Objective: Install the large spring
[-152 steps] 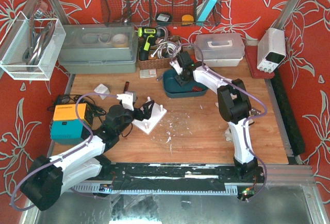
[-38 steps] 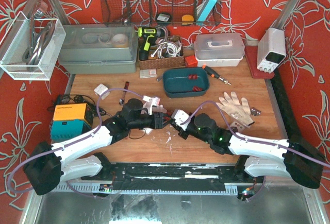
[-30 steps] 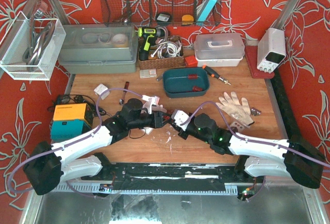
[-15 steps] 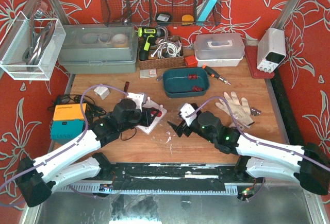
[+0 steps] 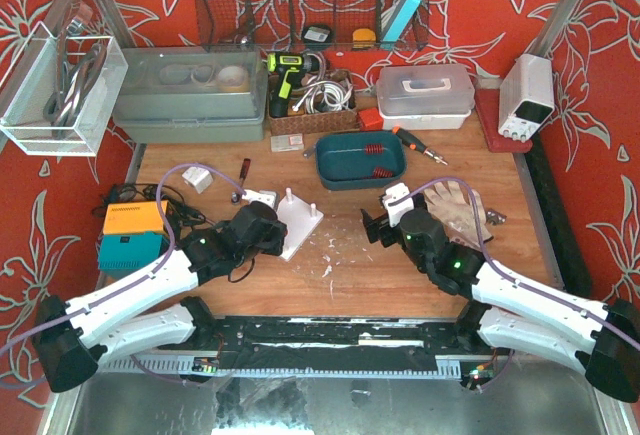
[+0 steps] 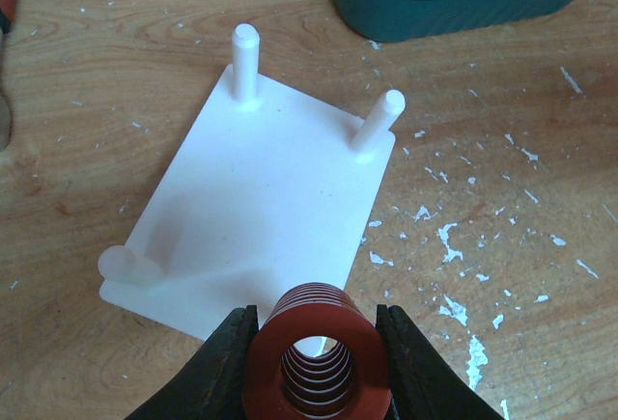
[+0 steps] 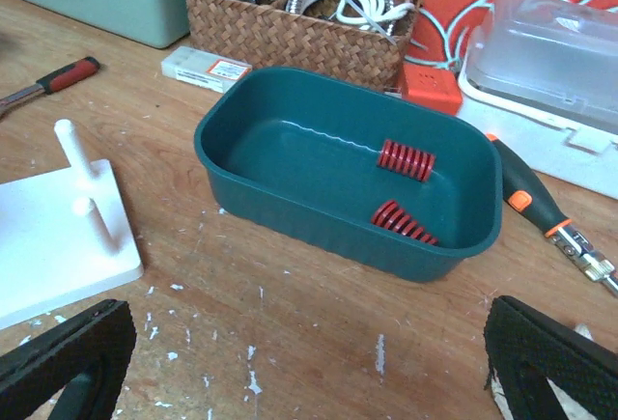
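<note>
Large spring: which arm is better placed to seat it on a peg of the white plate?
Left. The left end effector is shut on the large spring at the white plate's near edge, with pegs just ahead. The right end effector is open and empty, facing the teal bin.

Left arm (image 5: 150, 290) stretched low and forward, left gripper (image 5: 270, 230) clamped on large spring (image 6: 314, 304), right arm (image 5: 520, 290) angled forward-left, right gripper (image 7: 309, 362) jaws spread wide.

Red large spring (image 6: 317, 357), pinched in the left end effector (image 6: 316, 367), hangs over the white peg plate (image 6: 261, 198)'s edge.
</note>
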You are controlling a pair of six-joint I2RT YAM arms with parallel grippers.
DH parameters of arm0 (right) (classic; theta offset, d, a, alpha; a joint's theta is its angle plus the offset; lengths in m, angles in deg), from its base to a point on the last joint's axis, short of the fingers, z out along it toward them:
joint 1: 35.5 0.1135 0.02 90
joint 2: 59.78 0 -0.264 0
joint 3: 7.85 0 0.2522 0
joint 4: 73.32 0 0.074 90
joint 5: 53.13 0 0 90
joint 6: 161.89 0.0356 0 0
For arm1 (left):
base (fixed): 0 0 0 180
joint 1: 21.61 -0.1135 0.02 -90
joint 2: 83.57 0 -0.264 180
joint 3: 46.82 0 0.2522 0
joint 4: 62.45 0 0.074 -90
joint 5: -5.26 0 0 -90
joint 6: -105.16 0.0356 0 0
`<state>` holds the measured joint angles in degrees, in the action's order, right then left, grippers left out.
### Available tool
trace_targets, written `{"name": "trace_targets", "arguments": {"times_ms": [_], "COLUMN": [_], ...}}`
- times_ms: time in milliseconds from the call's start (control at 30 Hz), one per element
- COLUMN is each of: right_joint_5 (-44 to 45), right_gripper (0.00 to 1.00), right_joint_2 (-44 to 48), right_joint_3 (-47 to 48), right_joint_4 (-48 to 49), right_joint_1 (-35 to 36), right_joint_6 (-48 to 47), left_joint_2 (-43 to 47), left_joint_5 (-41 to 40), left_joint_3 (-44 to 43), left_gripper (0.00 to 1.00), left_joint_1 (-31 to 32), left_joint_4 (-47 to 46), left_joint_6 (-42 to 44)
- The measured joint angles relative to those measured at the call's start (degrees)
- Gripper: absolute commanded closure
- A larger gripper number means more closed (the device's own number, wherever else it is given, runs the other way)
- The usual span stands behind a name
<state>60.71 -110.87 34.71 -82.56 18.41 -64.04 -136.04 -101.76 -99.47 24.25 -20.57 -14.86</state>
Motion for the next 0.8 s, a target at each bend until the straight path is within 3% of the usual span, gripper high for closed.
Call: {"name": "trace_targets", "arguments": {"times_ms": [800], "right_joint_5": [-0.09], "right_gripper": [0.01], "right_joint_2": [-0.76], "right_joint_3": [-0.04], "right_joint_4": [-1.77], "right_joint_1": [-4.2], "right_joint_6": [3.5], "left_joint_2": [-3.96], "left_joint_5": [-0.83], "left_joint_3": [0.74], "left_gripper": [0.98], "left_joint_1": [1.49], "left_joint_4": [-0.57], "left_joint_6": [0.15]}}
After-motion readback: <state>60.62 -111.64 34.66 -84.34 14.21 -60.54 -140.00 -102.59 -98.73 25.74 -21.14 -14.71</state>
